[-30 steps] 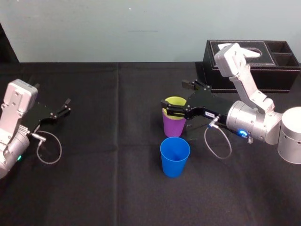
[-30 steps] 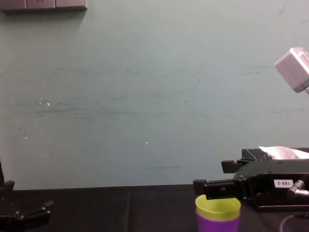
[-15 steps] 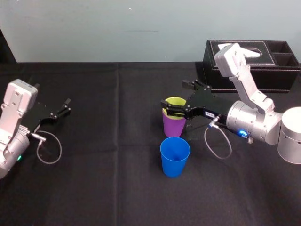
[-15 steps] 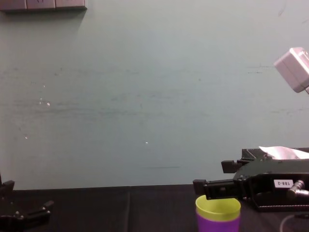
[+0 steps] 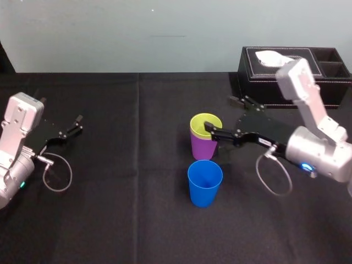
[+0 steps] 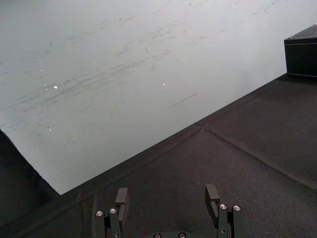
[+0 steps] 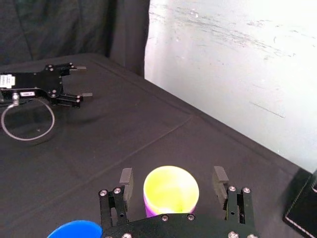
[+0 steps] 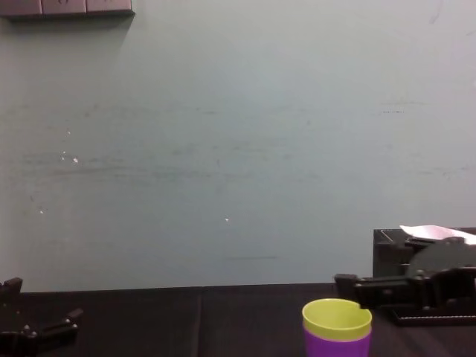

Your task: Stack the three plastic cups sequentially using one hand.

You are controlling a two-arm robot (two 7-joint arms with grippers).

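1. The yellow-green tapered plastic cup (image 5: 205,123) sits nested inside the purple tapered plastic cup (image 5: 202,148). The pair stands upright on the black cloth-covered surface (image 5: 126,220).
2. The blue tapered plastic cup (image 5: 204,184) stands alone just in front of the pair, apart from it.
3. The robot's black metal right hand (image 5: 220,114) hovers just right of the pair. Its fingers are spread and hold nothing, and the nearer fingertip is close by the yellow-green rim.
4. I'd judge two cups are stacked and the third is the step in hand. The right hand must shift to the blue cup, pinch its wall, lift it above the pair and lower it in centred.
5. The left hand (image 5: 71,128) rests well left of the pair, fingers spread, idle. A black leather tissue box (image 5: 294,74) sits behind and right of the pair.
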